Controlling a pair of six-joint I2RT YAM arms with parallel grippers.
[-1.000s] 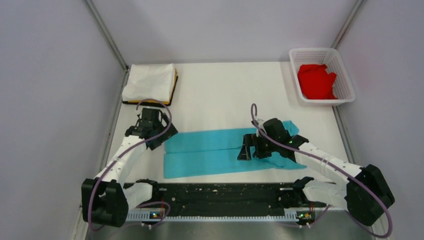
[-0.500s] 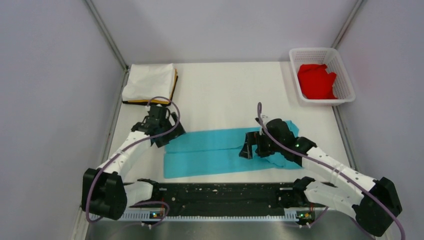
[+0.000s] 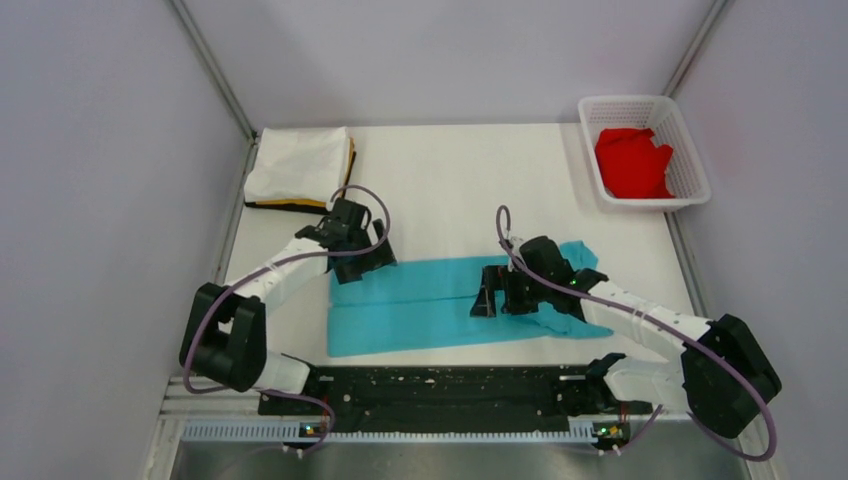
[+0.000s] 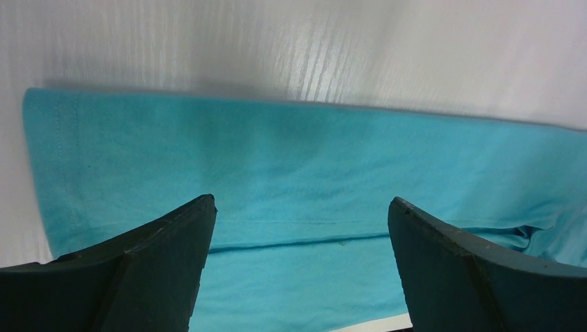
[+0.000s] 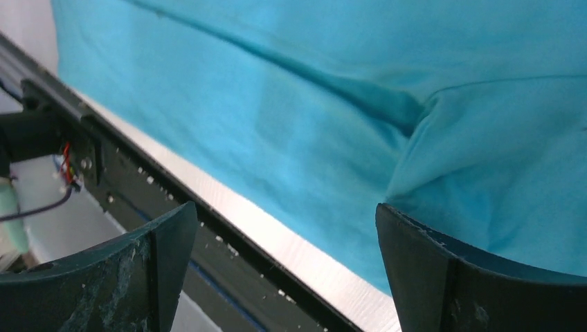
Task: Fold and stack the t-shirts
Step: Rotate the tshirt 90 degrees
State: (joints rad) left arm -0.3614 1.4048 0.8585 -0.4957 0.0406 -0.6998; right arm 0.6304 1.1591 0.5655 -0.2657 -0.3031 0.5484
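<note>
Starting at the near edge, a black rail (image 3: 440, 395) speckled with pale chips runs between the two arm bases, and the white table (image 3: 450, 190) begins just beyond it. The turquoise shirt (image 3: 420, 305) lies flat on the table's near half, folded into a long band from left to right with a crease along its length. Its near hem sits close to the table's front lip, and its right end is rumpled, with one sleeve poking toward the far side. The left gripper (image 4: 299, 200) hangs over the band's far left corner, its fingers spread wide and gripping nothing. The right gripper (image 5: 286, 205) is over the band right of its middle, also spread wide and holding nothing. Whether either one touches the cloth cannot be told. Past the band, bare tabletop reaches the back wall. In the far left corner the white shirt (image 3: 295, 165) lies folded on the orange-yellow shirt (image 3: 351, 165). At the far right edge a white basket (image 3: 688, 160) holds the red shirt (image 3: 630, 162). Grey walls (image 3: 450, 60) close in the left, back and right sides.
</note>
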